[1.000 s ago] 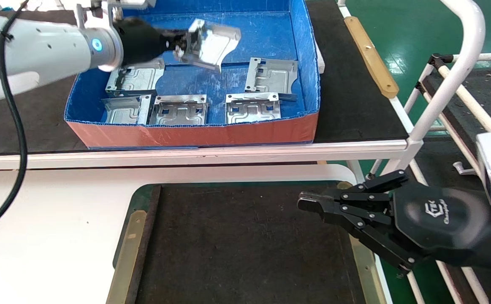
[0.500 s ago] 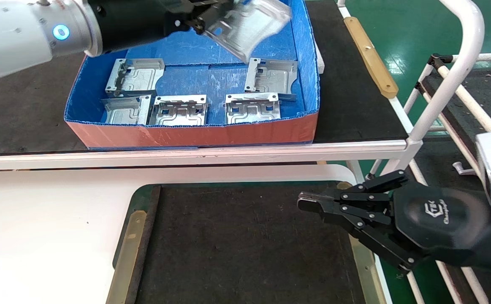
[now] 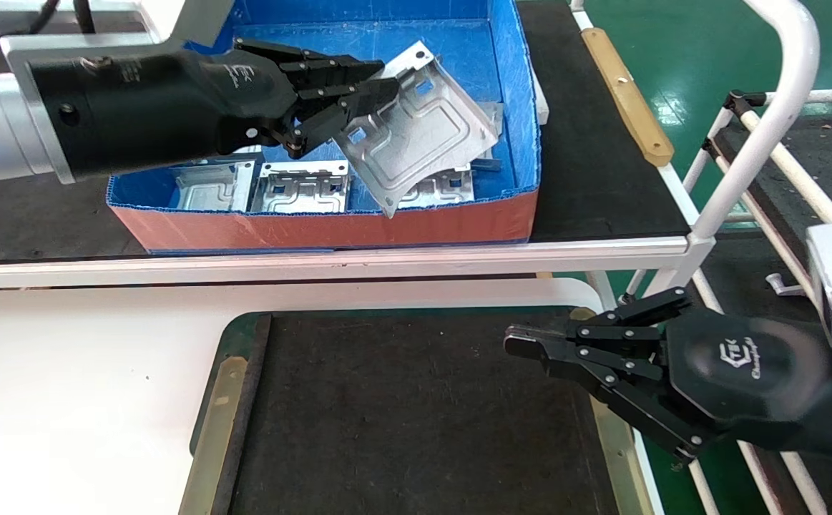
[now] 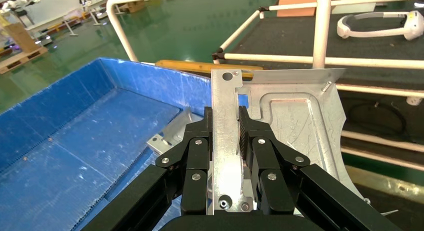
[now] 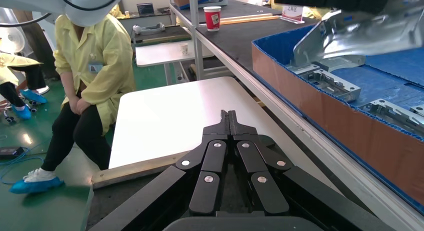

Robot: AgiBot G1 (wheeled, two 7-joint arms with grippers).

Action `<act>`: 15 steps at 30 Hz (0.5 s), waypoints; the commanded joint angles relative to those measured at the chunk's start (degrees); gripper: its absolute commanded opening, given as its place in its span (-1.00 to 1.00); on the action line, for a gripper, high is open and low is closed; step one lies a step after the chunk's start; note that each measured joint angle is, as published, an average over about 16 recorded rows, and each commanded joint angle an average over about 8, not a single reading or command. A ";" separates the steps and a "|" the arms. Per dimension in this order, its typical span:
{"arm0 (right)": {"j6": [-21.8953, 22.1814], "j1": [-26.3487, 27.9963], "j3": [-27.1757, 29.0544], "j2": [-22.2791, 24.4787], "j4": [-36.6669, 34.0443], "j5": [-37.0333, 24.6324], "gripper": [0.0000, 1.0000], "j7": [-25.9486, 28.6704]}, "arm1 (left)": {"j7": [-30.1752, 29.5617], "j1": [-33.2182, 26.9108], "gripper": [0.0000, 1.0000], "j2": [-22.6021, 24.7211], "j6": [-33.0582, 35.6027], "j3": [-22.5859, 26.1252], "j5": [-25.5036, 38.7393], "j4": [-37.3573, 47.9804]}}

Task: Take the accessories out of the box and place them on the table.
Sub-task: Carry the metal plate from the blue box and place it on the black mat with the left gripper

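Nearest, the right gripper [image 3: 519,345] hangs at the near right over the white surface [image 3: 86,372] with its inset dark mat [image 3: 416,415] and green round-cornered rim, its black fingers pressed together and holding nothing; the right wrist view shows the two fingertips [image 5: 228,118] meeting in a point. A brass-coloured strip [image 3: 217,422] runs along the mat's left side.

Beyond the surface stands the wider black-matted bench [image 3: 602,179] with its white front rail. On it rests the large shallow blue corrugated-plastic box [image 3: 509,86] with an orange-red front wall [image 3: 315,227]. Along that front wall lie silver stamped sheet-metal plates: one at the left [image 3: 215,186], one just beside it [image 3: 302,187], and a third [image 3: 438,193] partly hidden to the right. Farther in on the right, a sliver of another plate [image 3: 493,118] shows, though how many lie behind the arm is hard to tell.

Above the middle of the box, the left gripper [image 3: 373,93] reaches in from the left, clamped on the edge of a silver embossed plate [image 3: 419,132]. This plate is lifted clear of the box floor, tilted, one corner dipping toward the front wall. In the left wrist view the black fingers [image 4: 260,156] pinch the plate's [image 4: 295,126] bent edge from both sides.
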 commanded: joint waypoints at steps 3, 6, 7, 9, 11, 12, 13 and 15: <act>0.00 0.00 0.00 0.00 0.00 0.00 -1.00 0.00 | 5.83 -0.51 -1.00 0.92 3.34 -0.64 -2.46 5.47; 0.00 0.00 0.00 0.00 0.00 0.00 -0.43 0.00 | 10.11 -1.66 -1.00 0.98 8.14 -1.26 -5.01 9.81; 0.00 0.00 0.00 0.00 0.00 0.00 -0.18 0.00 | 11.29 -2.02 -1.00 0.82 9.85 -1.46 -5.85 10.97; 0.00 0.00 0.00 0.00 0.00 0.00 0.32 0.00 | 13.28 -2.67 -1.00 0.35 13.11 -1.81 -7.35 12.87; 0.00 0.00 0.00 0.00 0.00 0.00 0.82 0.00 | 14.78 -3.29 -1.00 -0.16 16.10 -2.07 -8.58 14.52; 0.00 0.00 0.00 0.00 0.00 0.00 1.00 0.00 | 15.36 -3.61 -1.00 -0.40 17.40 -2.15 -9.04 15.24; 0.00 0.00 0.00 0.00 0.00 0.00 1.00 0.00 | 15.90 -3.94 -1.00 -0.63 18.66 -2.19 -9.42 15.97; 0.00 0.00 0.00 0.00 0.00 0.00 1.00 0.00 | 16.85 -4.54 -1.00 -1.09 20.98 -2.18 -9.93 17.33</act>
